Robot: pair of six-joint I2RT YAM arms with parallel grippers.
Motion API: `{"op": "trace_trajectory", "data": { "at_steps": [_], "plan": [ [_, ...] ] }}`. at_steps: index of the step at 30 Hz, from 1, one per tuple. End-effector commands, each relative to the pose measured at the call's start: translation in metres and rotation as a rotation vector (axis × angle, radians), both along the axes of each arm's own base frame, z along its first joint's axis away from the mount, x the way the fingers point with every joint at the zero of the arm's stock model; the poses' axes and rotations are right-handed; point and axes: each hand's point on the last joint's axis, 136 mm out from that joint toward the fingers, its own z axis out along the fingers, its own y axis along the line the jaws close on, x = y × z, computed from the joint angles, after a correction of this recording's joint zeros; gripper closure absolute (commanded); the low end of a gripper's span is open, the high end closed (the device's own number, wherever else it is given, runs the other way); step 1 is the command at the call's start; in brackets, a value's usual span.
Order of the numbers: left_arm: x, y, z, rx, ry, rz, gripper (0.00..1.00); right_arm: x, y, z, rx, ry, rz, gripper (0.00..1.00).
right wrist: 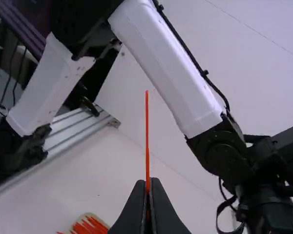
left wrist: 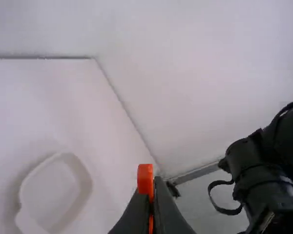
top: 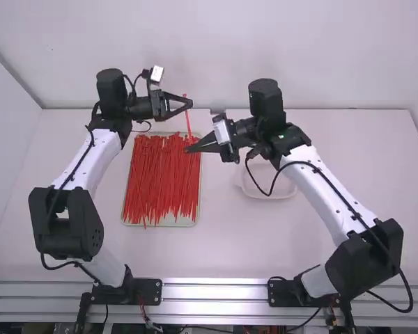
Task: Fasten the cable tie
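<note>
On your worktop (top: 279,236), the tray (top: 181,223) lies left of centre, with the pile of ties (top: 160,179) on it. The container (top: 285,193) sits just right of the tray, under your right arm. Your left hand (top: 189,103) is above the tray's far edge. Your right hand (top: 188,147) is over its far right corner, nearer you. The cable tie (top: 187,120) runs between them.
</note>
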Motion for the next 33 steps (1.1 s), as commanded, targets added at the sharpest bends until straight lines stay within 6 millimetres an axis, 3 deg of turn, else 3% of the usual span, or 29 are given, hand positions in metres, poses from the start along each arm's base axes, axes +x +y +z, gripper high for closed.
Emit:
{"op": "trace_trajectory", "data": {
  "at_steps": [1, 9, 10, 13, 20, 23, 29, 33],
  "plan": [
    [-0.003, -0.003, 0.004, 0.034, -0.156, -0.025, 0.98, 0.003, -0.005, 0.000, -0.031, 0.118, 0.011, 1.00],
    [-0.002, -0.004, 0.014, 0.097, -0.478, -0.034, 0.98, 0.024, -0.002, 0.031, -0.076, 0.347, -0.086, 1.00],
    [-0.001, -0.004, 0.020, 0.129, -0.640, -0.036, 0.98, 0.047, 0.007, 0.042, -0.065, 0.528, -0.225, 1.00],
    [-0.001, -0.004, 0.026, 0.160, -0.806, -0.034, 0.98, 0.060, 0.006, 0.045, -0.055, 0.629, -0.290, 1.00],
    [-0.003, -0.004, 0.039, 0.178, -0.986, -0.037, 0.98, 0.066, -0.002, 0.015, -0.163, 0.788, -0.327, 1.00],
    [-0.017, -0.007, 0.042, 0.176, -1.147, -0.107, 0.98, 0.063, 0.002, -0.005, -0.219, 0.810, -0.354, 1.00],
    [-0.036, -0.009, 0.038, 0.174, -1.423, -0.212, 0.98, 0.067, 0.010, -0.014, -0.204, 0.914, -0.377, 1.00],
    [-0.037, -0.009, 0.038, 0.191, -1.537, -0.211, 0.98, 0.079, 0.005, -0.018, -0.156, 1.009, -0.405, 1.00]
  ]
}}
